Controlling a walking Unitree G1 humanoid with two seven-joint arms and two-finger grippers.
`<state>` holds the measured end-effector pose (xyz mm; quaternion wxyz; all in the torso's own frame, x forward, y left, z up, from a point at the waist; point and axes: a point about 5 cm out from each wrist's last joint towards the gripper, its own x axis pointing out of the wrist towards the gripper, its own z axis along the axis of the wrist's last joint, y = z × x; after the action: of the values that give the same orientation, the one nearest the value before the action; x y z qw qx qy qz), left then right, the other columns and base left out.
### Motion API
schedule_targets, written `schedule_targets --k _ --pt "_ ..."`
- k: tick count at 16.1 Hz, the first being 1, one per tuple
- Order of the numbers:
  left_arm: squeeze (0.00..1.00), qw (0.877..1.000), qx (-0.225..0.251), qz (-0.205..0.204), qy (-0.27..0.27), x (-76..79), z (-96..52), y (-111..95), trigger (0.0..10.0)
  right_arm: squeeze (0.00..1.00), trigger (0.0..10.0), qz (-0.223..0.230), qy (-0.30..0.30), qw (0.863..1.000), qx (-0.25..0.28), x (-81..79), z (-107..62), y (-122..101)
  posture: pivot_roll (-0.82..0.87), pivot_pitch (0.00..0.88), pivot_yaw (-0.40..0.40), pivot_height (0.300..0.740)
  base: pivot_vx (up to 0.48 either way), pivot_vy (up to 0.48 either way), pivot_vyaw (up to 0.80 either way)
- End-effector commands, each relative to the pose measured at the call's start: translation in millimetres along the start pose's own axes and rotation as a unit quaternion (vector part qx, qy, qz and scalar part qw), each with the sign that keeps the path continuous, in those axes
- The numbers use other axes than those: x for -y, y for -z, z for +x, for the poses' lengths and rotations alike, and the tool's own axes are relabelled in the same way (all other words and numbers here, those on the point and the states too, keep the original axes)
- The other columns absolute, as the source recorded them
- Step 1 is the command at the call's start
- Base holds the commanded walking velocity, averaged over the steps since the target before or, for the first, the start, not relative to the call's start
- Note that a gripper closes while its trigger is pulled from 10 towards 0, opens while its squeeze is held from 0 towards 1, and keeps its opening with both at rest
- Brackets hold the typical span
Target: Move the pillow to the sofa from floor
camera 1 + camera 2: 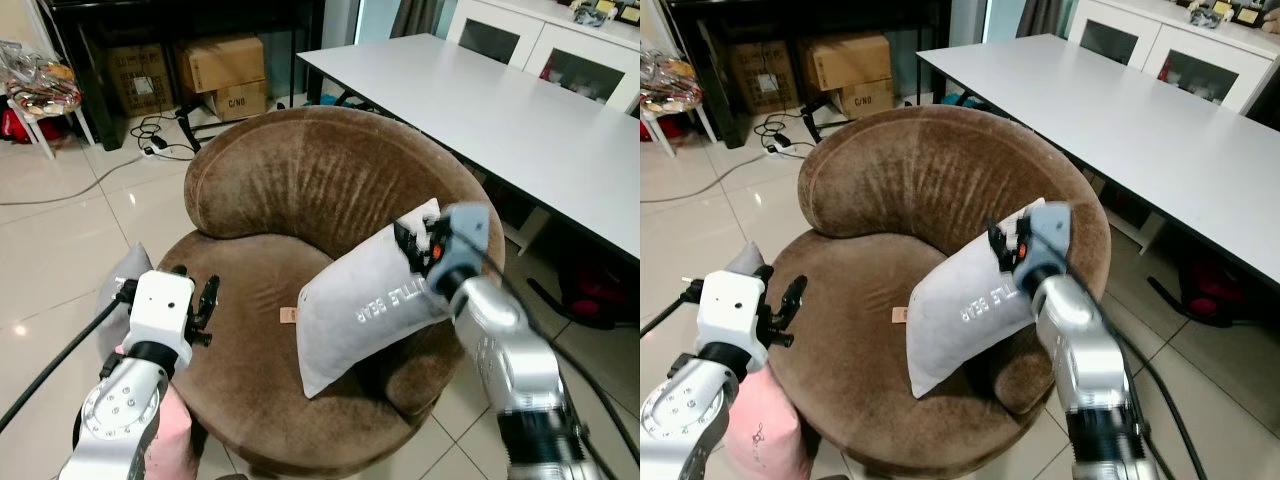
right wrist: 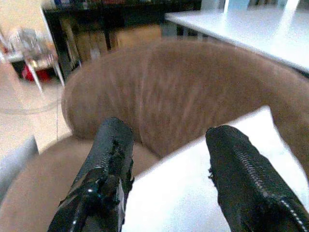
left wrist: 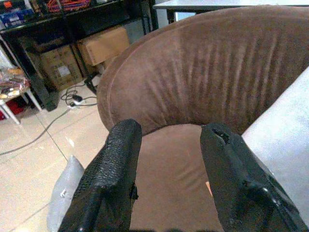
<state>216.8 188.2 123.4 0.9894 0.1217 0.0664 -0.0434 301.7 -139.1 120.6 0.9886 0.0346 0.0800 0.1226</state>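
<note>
Where our right gripper (image 2: 164,169) hangs over the chair, we list its two black fingers (image 2: 104,164) as spread well apart, nothing between them, the white pillow (image 1: 370,305) just below the fingertips in the right wrist view. Whether the fingers touch the fabric we cannot tell; the head views place the gripper at the pillow's upper corner.

Item, left gripper (image 3: 169,179): two fingers (image 3: 116,174), likewise wide apart, holding nothing, poised above the left edge of the seat and pointed toward the backrest.

Item, pillows, three counted:
- one white, with pale lettering on its face, propped upright on the seat of the brown round sofa (image 1: 300,170), leaning against the right side of the backrest;
- one grey pillow (image 1: 120,290), on the tiled floor (image 1: 60,230) just beside the sofa's left side, partly behind our left arm;
- one pink pillow (image 1: 765,430), on the floor under the left arm, bearing a small dark mark.

Item, sofa: one, brown, curved back, a small tan tag (image 1: 288,315) on the seat.

Item, table: one long white table (image 1: 500,100), behind and to the right of the sofa.

Item, cardboard boxes: at least three, under a dark shelf (image 1: 180,25), the nearest box (image 1: 222,62) large and plain.

Item, cables (image 1: 150,135): several, loose on the floor near the boxes.
</note>
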Motion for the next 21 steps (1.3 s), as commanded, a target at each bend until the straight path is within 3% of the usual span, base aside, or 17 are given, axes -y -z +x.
schedule_targets --k 1,2,8,10,12,18,21 --pt "0.0 1.0 0.014 0.002 -0.004 1.4 -1.5 -5.0 10.0 0.0 10.0 -0.019 0.01 1.0 0.0 0.9 -3.7 -4.4 0.04 0.0 -0.071 0.74 -0.277 0.0 0.0" --pt "0.0 1.0 0.014 0.0 -0.01 1.6 -2.8 -4.2 10.0 0.0 10.0 -0.041 0.01 0.999 -0.005 -1.2 -8.3 -5.0 0.04 0.0 -0.073 0.74 -0.304 0.0 0.0" --pt "0.0 0.999 0.015 0.002 -0.028 1.2 -6.9 -2.0 10.0 0.0 10.0 -0.058 0.01 0.998 -0.026 -2.6 -8.6 -5.2 0.06 0.0 -0.103 0.74 -0.305 0.0 0.0" --pt "0.0 0.998 0.031 0.022 -0.053 -3.1 -8.1 -2.4 10.0 0.0 10.0 -0.088 0.007 0.995 -0.044 -2.5 -7.8 1.8 0.07 0.0 -0.108 0.74 0.0 0.0 0.0" --pt "0.0 0.997 0.036 0.024 -0.071 -7.2 -8.2 -1.0 10.0 0.0 10.0 -0.084 0.007 0.995 -0.049 -0.2 -8.1 5.5 0.07 0.0 -0.1 0.74 0.0 0.0 0.0" --pt "0.0 0.997 0.042 0.038 -0.056 -13.3 -6.4 3.1 10.0 0.0 10.0 -0.074 0.02 0.996 -0.056 0.4 -13.3 12.2 0.04 0.0 -0.019 0.74 0.0 0.0 0.0" --pt "0.0 0.997 0.041 0.042 -0.049 -23.4 -6.3 4.0 10.0 0.0 10.0 -0.072 0.024 0.995 -0.06 -2.5 -17.6 16.8 0.03 0.0 0.03 0.74 0.0 0.0 0.0"
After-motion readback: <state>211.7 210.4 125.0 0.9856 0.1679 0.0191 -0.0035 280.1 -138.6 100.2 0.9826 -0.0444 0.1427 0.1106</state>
